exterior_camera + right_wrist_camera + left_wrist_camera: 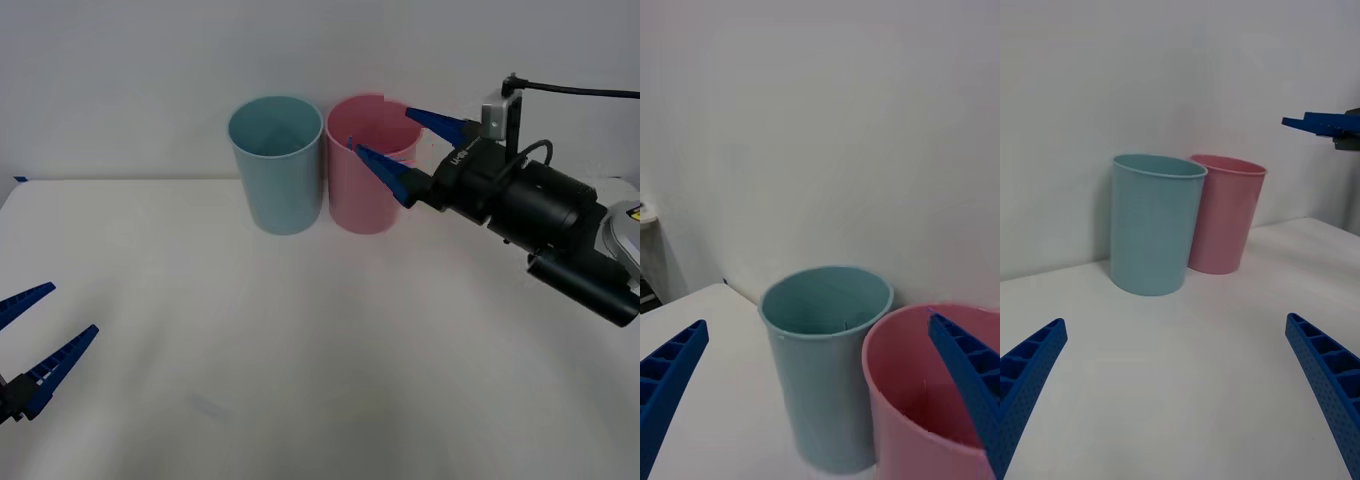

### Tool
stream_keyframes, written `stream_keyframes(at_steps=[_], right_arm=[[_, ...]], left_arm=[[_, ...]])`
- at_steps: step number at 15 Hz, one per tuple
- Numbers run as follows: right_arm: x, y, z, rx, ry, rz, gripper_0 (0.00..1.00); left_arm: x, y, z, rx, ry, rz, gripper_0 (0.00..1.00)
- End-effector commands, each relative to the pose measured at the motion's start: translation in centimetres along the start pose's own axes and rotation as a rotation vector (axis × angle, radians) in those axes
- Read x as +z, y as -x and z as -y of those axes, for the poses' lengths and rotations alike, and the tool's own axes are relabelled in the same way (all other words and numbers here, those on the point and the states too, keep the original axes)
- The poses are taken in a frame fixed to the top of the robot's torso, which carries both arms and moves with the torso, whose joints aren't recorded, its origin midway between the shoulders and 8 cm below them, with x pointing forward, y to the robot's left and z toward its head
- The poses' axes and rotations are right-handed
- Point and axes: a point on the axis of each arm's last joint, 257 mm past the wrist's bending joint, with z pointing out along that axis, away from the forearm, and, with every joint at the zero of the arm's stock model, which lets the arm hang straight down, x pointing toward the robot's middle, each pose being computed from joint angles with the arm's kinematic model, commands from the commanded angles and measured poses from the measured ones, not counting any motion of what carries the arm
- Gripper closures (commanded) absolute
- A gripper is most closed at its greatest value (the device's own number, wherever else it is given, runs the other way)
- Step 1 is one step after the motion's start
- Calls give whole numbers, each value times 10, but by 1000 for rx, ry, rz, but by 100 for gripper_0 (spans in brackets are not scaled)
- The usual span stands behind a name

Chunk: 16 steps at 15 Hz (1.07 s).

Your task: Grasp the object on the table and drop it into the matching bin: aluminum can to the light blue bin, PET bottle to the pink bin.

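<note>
Front view shows your right gripper (395, 150) over the pink bin's (365, 200) rim, fingers spread wide and holding nothing. Your left gripper (40, 335) hangs well above the desk (300, 350), fingers apart and empty; the light blue bin (277, 180) touches the pink one.

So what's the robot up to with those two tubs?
The right gripper hangs open, holding nothing, over the mouth of the pink bin, which stands beside the light blue bin at the back of the white table. The left gripper waits open and raised near the table's front edge.
</note>
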Motion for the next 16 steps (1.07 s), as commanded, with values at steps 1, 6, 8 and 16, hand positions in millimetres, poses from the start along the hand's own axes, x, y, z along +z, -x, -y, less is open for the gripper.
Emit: stream_keyframes(at_steps=[1,6,8,16], right_arm=[[-44,-9,-8,-24,60,-32,0],[-116,-30,-20,-104,130,-82,0],[-144,-41,-23,-128,140,-99,0],[-239,-85,-27,-137,43,-171,0]], left_arm=[[0,0,0,0,0,0,0],[0,0,0,0,0,0,0],[0,0,0,0,0,0,0],[0,0,0,0,0,0,0]])
